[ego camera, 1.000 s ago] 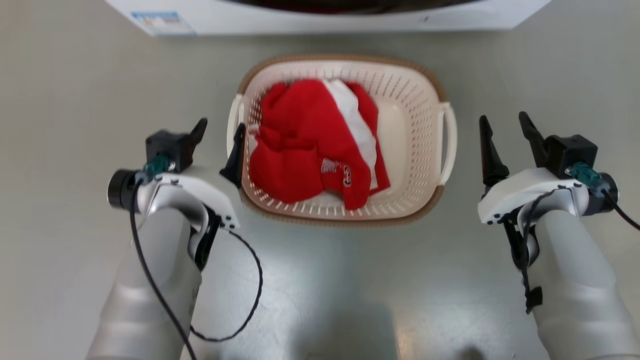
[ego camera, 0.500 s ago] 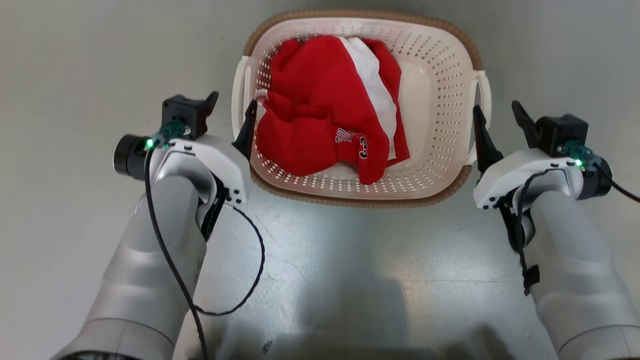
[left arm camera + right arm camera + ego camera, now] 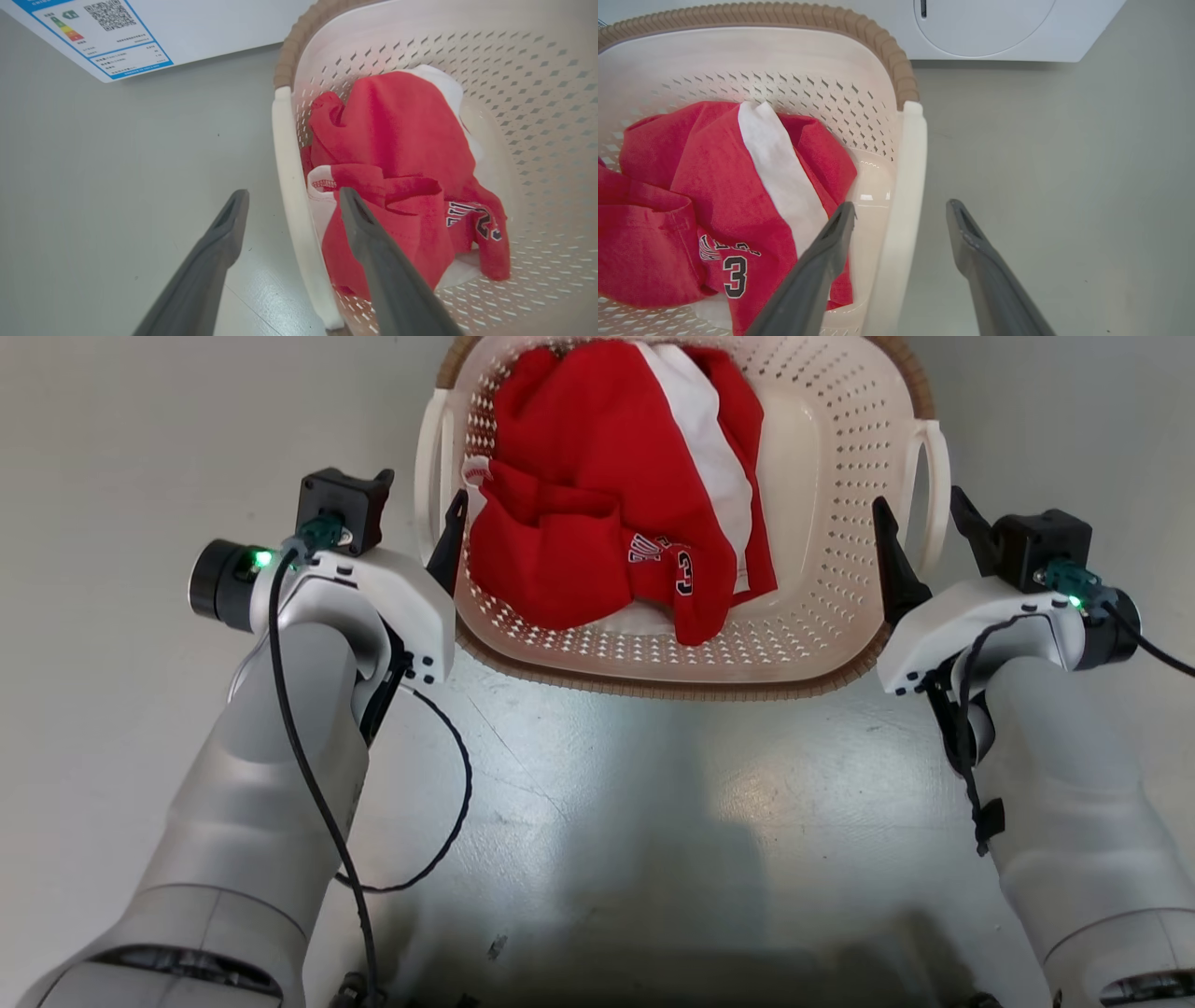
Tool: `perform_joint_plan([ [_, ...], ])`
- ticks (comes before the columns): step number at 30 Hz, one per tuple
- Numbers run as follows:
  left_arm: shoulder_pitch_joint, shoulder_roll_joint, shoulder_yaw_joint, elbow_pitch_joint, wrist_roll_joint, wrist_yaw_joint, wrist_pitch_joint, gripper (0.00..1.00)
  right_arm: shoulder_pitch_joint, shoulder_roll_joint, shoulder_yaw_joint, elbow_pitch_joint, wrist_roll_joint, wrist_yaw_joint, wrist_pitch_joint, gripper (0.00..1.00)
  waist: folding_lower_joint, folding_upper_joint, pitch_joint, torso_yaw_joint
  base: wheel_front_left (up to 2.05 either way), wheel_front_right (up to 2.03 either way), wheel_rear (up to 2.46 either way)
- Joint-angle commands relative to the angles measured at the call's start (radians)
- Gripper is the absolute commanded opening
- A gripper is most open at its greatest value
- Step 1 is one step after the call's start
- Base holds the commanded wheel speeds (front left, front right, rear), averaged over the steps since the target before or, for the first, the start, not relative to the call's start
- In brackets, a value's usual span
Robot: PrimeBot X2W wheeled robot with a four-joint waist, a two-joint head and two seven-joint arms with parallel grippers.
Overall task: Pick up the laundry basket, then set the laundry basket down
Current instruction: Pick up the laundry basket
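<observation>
Centrally, laundry basket (image 3: 822,476) on floor (image 3: 653,803) at 12 o'clock, red shirt (image 3: 579,476) inside. Left gripper (image 3: 420,490), 9 o'clock of basket, straddles left handle (image 3: 428,448); right gripper (image 3: 917,499), 3 o'clock, straddles right handle (image 3: 938,467). Both wide open, gripping nothing.

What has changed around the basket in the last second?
The right pincer slid in toward the basket; its open fingers now straddle the right handle, one inside, one outside. The left pincer stays open astride the left handle. Nothing is gripped yet. The basket and red shirt lie as before; only the camera's view shifted.
</observation>
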Motion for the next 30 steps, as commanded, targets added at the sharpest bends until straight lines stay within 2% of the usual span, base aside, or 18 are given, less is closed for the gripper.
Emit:
perform_joint_plan([
  [1,0.0,0.031,0.011,-0.001,0.005,-0.006,-0.005,1.0,0.013,0.017,0.026,-0.005,0.006,0.006,-0.014,1.0,0.0,0.0,0.011,-0.003,0.0,0.0,0.0],
  [16,-0.111,0.026,-0.07,0.123,0.002,-0.006,-0.005,1.0,-0.037,0.017,0.1,0.048,0.054,0.006,-0.014,1.0,0.0,0.0,0.043,-0.006,0.0,0.0,0.0],
  [24,-0.125,0.026,-0.102,0.138,-0.014,-0.006,-0.005,1.0,-0.044,0.017,0.159,0.062,0.086,0.006,-0.014,1.0,0.0,0.0,0.031,-0.01,0.0,0.0,0.0],
  [25,-0.125,0.025,-0.105,0.14,-0.015,-0.006,-0.005,0.95,-0.043,0.017,0.17,0.068,0.094,0.006,-0.014,0.7,0.0,0.0,0.028,-0.01,0.0,0.0,0.0],
  [26,-0.124,0.023,-0.109,0.143,-0.018,-0.006,-0.005,0.31,-0.043,0.017,0.176,0.075,0.107,0.006,-0.014,0.22,0.0,0.0,0.026,-0.01,0.0,0.0,0.0],
  [27,-0.123,0.022,-0.113,0.148,-0.018,-0.006,-0.005,0.0,-0.044,0.017,0.183,0.088,0.118,0.006,-0.013,0.0,0.0,0.0,0.023,-0.011,0.0,0.0,0.0],
  [30,-0.117,0.02,-0.12,0.159,-0.021,-0.006,-0.005,0.0,-0.052,0.017,0.204,0.124,0.135,0.006,-0.01,0.0,0.0,0.0,0.014,-0.014,0.0,0.0,0.0],
])
